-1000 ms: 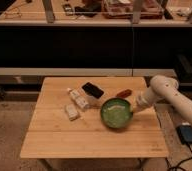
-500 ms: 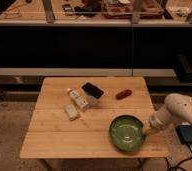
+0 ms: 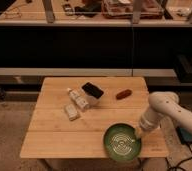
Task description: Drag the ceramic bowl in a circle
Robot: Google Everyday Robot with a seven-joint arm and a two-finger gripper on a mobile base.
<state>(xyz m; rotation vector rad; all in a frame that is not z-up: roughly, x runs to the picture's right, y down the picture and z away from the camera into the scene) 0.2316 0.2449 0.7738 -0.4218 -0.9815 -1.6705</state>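
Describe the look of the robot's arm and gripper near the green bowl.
The arm is smooth, rounded and off-white, built of thick tubular segments with a bulbous joint. It narrows to the gripper, a small darker tip at the rim of the ceramic bowl. No markings show; dark cables lie on the floor beside it.

The hand (image 3: 138, 134) is sitting at the ceramic bowl's (image 3: 121, 142) right rim, front-right on the desk (image 3: 49, 135); the blocks (image 3: 75, 104) are crowding mid-desk.

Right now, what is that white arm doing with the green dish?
A robot arm's gripper sits at the right rim of the ceramic bowl, which it is moving near the front right corner of the wooden table. Farther back lie two small white blocks, a black rectangular object and a small reddish item, all untouched.
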